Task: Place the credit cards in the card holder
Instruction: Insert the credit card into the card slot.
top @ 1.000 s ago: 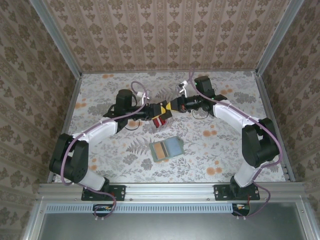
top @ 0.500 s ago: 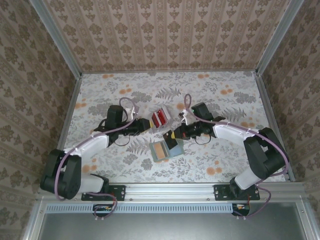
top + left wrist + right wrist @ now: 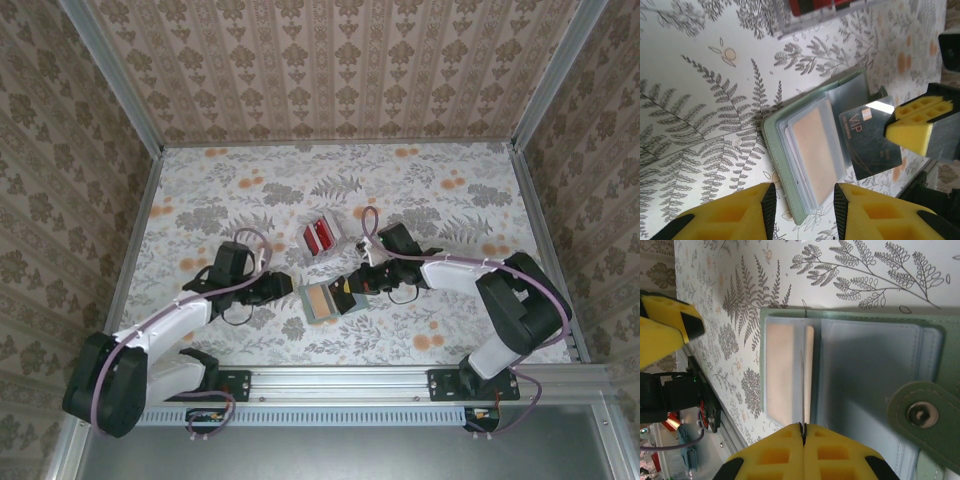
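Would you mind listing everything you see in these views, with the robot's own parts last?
card holder: one, sage green with pale tan and bluish pockets, lying open on the table between the two grippers
dark VIP card: one, glossy dark grey, pinched by the right gripper over the holder's bluish side
red cards: a small set, number unclear, red with pale edges, on the table behind the holder
table: one, white with grey fern and orange flower print
walls: three, brown patterned wallpaper, around the table
left gripper: one, yellow fingers, open and empty, at the holder's left edge
right gripper: one, yellow fingers, shut on the dark VIP card
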Controlling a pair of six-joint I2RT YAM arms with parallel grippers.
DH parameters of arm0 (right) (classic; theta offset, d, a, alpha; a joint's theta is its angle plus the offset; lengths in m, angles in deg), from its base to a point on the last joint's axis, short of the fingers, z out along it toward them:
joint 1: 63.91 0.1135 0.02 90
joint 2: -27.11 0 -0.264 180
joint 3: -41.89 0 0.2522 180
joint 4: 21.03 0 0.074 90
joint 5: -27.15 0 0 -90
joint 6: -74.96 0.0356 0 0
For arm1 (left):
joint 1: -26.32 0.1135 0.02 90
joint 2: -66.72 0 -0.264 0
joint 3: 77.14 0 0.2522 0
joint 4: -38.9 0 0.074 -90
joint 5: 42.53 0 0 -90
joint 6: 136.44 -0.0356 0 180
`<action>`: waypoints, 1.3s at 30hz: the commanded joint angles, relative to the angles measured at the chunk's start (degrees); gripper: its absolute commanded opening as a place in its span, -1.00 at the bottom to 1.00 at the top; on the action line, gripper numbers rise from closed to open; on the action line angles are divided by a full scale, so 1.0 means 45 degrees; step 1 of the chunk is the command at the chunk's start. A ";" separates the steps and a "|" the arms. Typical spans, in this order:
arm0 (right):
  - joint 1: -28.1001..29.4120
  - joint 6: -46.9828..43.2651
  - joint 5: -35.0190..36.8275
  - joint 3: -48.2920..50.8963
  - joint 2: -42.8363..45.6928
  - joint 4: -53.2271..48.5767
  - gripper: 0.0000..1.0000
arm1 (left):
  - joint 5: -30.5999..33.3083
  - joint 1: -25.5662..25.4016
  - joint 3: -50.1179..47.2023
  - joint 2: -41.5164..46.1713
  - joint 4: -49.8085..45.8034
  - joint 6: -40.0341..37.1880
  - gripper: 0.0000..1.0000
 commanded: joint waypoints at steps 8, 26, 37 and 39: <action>0.0179 0.0164 0.0136 -0.0012 -0.0783 0.0575 -0.94 | 0.1465 -0.1648 0.0552 -0.1760 0.0481 0.0366 -0.29; 0.0238 -0.0090 0.0609 -0.0452 -0.0150 -0.0263 -0.94 | 0.2615 -0.1978 0.0430 -0.2885 0.1025 0.0733 -0.50; 0.0335 0.0356 0.0015 -0.0479 -0.0420 0.0414 -0.93 | 0.2434 -0.1978 0.0549 -0.3644 0.1470 0.0654 -0.55; 0.0355 0.0385 -0.0063 -0.0527 -0.0532 0.0430 -0.94 | 0.2478 -0.1978 0.0547 -0.3645 0.1465 0.0641 -0.56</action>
